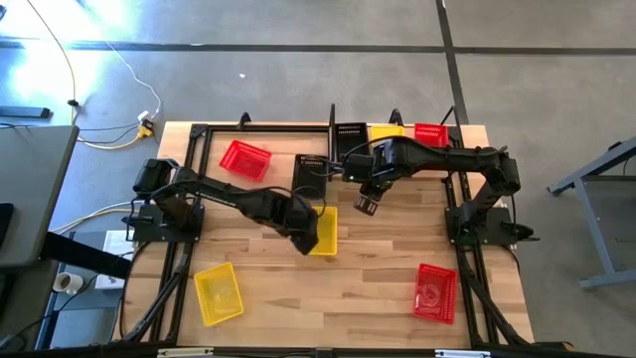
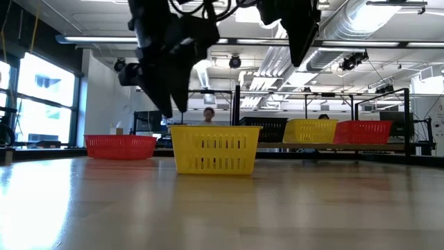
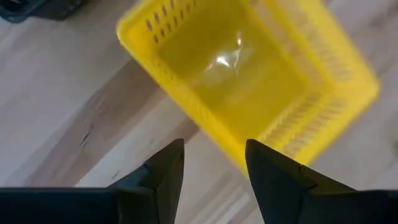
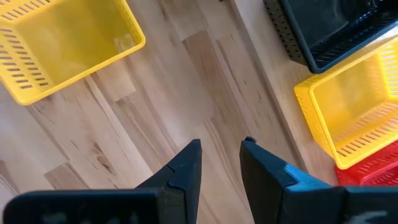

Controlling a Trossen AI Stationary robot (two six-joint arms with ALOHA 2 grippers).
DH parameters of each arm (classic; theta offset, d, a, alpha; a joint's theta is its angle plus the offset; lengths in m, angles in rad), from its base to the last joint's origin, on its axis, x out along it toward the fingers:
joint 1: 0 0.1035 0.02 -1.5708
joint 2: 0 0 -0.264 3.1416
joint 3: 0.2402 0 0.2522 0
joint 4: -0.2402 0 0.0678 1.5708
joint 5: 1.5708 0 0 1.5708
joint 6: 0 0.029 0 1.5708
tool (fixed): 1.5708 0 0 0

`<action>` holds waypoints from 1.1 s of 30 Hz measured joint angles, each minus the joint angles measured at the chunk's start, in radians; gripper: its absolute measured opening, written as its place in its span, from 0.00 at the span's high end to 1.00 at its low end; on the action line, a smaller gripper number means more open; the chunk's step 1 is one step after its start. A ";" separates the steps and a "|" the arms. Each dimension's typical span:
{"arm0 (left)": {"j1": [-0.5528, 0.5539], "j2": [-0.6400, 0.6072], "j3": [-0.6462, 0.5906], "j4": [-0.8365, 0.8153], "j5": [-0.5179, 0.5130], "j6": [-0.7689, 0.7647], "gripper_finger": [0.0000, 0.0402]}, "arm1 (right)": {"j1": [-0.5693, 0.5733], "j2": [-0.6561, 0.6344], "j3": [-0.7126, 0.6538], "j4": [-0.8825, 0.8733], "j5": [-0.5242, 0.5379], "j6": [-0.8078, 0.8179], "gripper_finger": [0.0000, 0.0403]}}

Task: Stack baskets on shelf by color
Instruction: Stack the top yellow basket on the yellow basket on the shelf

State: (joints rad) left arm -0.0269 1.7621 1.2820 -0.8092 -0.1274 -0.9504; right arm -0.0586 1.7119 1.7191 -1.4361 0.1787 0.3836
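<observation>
Taking the yellow basket (image 1: 324, 232) at mid-table as the mark: far to its left and toward the near edge lay a second yellow basket (image 1: 218, 292), and to its left toward the far edge a red basket (image 1: 244, 159). The left gripper (image 3: 214, 165) hovered just over the middle basket's left rim, fingers parted and grasping nothing, the rim lying just ahead of the fingertips in the left wrist view. Beyond the basket, toward the shelf (image 1: 397, 127), stood a loose black basket (image 1: 310, 174). To the basket's right and farther back hung the right gripper (image 4: 219, 160), released and empty, well above the table. Farther right, another red basket (image 1: 435, 292) lay near the front edge. On the shelf at the far right sat one black (image 1: 350, 132), one yellow (image 1: 388, 130) and one red basket (image 1: 431, 133) side by side.

The likely trouble was a poor pinch: the fingers seemed offset from the thin mesh wall, so closing might have missed it or shoved the light basket sliding. The two arms were also near each other, and reaching together could have made them collide.
</observation>
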 joint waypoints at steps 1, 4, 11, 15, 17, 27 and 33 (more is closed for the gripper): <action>0.009 0.005 0.000 0.002 0.006 -0.012 0.60 | 0.000 0.000 0.000 0.000 0.000 0.000 0.76; 0.029 0.021 -0.001 0.030 0.028 -0.016 0.60 | 0.000 0.000 0.000 0.001 0.000 0.000 0.76; 0.056 0.074 -0.001 0.043 0.045 -0.054 0.60 | 0.006 0.000 0.000 0.002 0.000 0.003 0.76; 0.071 0.115 -0.001 0.048 0.079 -0.068 0.60 | 0.024 0.000 0.000 -0.003 0.000 0.018 0.76; 0.074 0.128 -0.001 0.054 0.091 -0.068 0.61 | 0.036 0.000 0.000 -0.011 0.001 0.027 0.76; 0.072 0.121 0.000 0.057 0.092 -0.094 0.88 | 0.135 0.000 0.000 -0.075 -0.004 0.063 0.82; 0.059 0.121 0.000 0.062 0.122 -0.139 0.97 | 0.220 0.000 0.000 -0.060 -0.110 0.014 0.82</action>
State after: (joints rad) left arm 0.0319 1.8832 1.2816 -0.7475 -0.0058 -1.0897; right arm 0.1613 1.7115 1.7191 -1.4963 0.0683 0.3981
